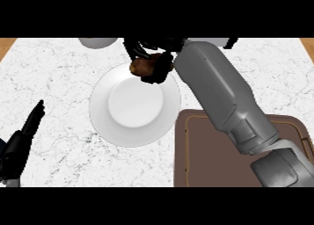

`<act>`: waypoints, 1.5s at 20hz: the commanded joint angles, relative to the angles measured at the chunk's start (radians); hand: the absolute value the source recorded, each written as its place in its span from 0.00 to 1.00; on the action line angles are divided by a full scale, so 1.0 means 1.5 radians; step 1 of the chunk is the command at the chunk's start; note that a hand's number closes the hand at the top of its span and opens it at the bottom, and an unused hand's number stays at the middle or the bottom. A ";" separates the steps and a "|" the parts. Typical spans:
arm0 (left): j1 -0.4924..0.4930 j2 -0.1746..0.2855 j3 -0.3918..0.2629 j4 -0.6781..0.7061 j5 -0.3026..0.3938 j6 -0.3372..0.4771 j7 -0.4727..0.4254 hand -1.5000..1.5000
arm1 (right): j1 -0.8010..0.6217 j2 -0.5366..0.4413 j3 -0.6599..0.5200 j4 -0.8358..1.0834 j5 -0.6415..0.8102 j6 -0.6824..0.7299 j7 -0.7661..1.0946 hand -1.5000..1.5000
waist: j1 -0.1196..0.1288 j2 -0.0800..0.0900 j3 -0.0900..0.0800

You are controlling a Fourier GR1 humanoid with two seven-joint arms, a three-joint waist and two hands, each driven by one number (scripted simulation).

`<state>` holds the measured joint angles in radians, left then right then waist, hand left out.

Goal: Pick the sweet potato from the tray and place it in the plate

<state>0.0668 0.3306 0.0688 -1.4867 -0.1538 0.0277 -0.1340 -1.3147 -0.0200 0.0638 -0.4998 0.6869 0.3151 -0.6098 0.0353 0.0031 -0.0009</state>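
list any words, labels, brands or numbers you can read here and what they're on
None: no word, label, brand, number or sign can be read anywhere. The plate, tray, sweet potato and counter all show plain, unmarked surfaces.

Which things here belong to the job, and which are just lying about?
Job: brown lumpy sweet potato, gripped by the black right hand over the far rim of the round white plate; dark brown rectangular tray.
Lying about: pale grey rounded object at the far edge of the white marble counter; black left hand, resting lower left.
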 commanded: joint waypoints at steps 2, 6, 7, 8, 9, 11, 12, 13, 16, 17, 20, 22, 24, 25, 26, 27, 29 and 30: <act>-0.010 -0.015 -0.005 0.040 -0.012 0.002 -0.041 0.50 | 0.037 0.013 0.131 0.006 -0.074 -0.047 0.026 1.00 | 0.013 0.002 0.000; -0.018 -0.017 -0.017 0.030 -0.024 -0.001 -0.026 0.50 | 0.059 0.013 0.233 -0.013 -0.138 -0.038 0.064 1.00 | 0.026 0.004 -0.001; -0.056 -0.020 -0.020 0.030 -0.019 -0.006 -0.004 0.50 | 0.069 0.013 0.227 0.001 -0.168 -0.004 0.062 1.00 | 0.028 0.006 -0.001; -0.023 -0.022 -0.021 0.006 -0.026 0.006 -0.001 0.50 | 0.092 0.013 0.184 0.003 -0.208 -0.007 0.119 1.00 | 0.029 0.003 0.000; -0.038 -0.019 -0.013 0.016 -0.026 0.007 0.010 0.50 | 0.098 0.013 0.208 0.009 -0.208 -0.039 0.125 1.00 | 0.023 0.004 0.000; -0.021 -0.009 -0.013 0.019 -0.013 -0.019 -0.020 0.50 | 0.117 0.013 0.264 -0.013 -0.248 -0.056 0.191 0.00 | 0.037 0.003 0.000; -0.004 -0.005 -0.018 -0.015 -0.012 -0.027 0.005 0.50 | 0.105 0.013 0.272 0.007 -0.246 -0.082 0.185 0.00 | 0.040 0.005 0.000; -0.048 -0.011 -0.005 0.031 -0.014 -0.013 0.006 0.50 | 0.116 0.013 0.308 -0.022 -0.275 -0.082 0.204 0.00 | 0.033 0.006 0.000; -0.048 -0.017 -0.015 0.016 -0.024 -0.011 0.012 0.50 | 0.123 0.013 0.329 -0.022 -0.331 -0.110 0.184 0.00 | 0.033 0.008 0.000; -0.067 -0.002 0.002 0.045 -0.013 -0.027 0.004 0.50 | 0.114 0.013 0.321 -0.055 -0.363 -0.103 0.203 0.00 | 0.023 0.006 0.000; -0.030 -0.027 -0.008 0.037 -0.031 0.007 -0.022 0.50 | 0.100 0.013 0.258 -0.056 -0.432 -0.109 0.196 0.00 | 0.020 0.005 0.000; -0.031 -0.014 -0.002 0.015 -0.015 -0.016 0.009 0.50 | 0.114 0.013 0.225 -0.033 -0.463 -0.142 0.184 0.00 | 0.019 0.005 0.001; -0.053 0.006 0.025 0.035 0.001 -0.028 0.009 0.50 | 0.086 0.013 0.203 -0.035 -0.509 -0.154 0.220 0.00 | 0.016 0.005 0.000; -0.038 -0.035 -0.008 0.009 -0.026 0.007 0.016 0.50 | 0.053 0.013 0.172 0.009 -0.494 -0.148 0.218 0.00 | 0.008 0.005 0.001; -0.028 -0.022 -0.005 0.016 -0.026 -0.005 -0.001 0.50 | 0.063 0.013 0.165 0.037 -0.503 -0.164 0.201 0.00 | 0.016 0.008 0.000; -0.023 -0.014 0.007 0.007 -0.017 -0.010 0.000 0.50 | 0.052 0.011 0.138 0.063 -0.503 -0.150 0.186 0.00 | 0.012 0.008 0.001; -0.034 -0.031 -0.009 0.005 -0.034 0.006 0.023 0.50 | 0.037 0.001 0.106 0.083 -0.528 -0.129 0.187 0.00 | 0.007 0.008 0.001; -0.027 -0.011 0.004 -0.008 -0.018 -0.016 0.021 0.50 | 0.047 -0.021 0.085 0.097 -0.550 -0.091 0.168 0.00 | 0.015 0.011 0.001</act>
<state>0.0167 0.3014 0.0659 -1.4718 -0.1897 0.0192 -0.1169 -1.2241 -0.0161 0.2841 -0.4297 -0.0705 0.1223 -0.3264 0.0559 0.0151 -0.0001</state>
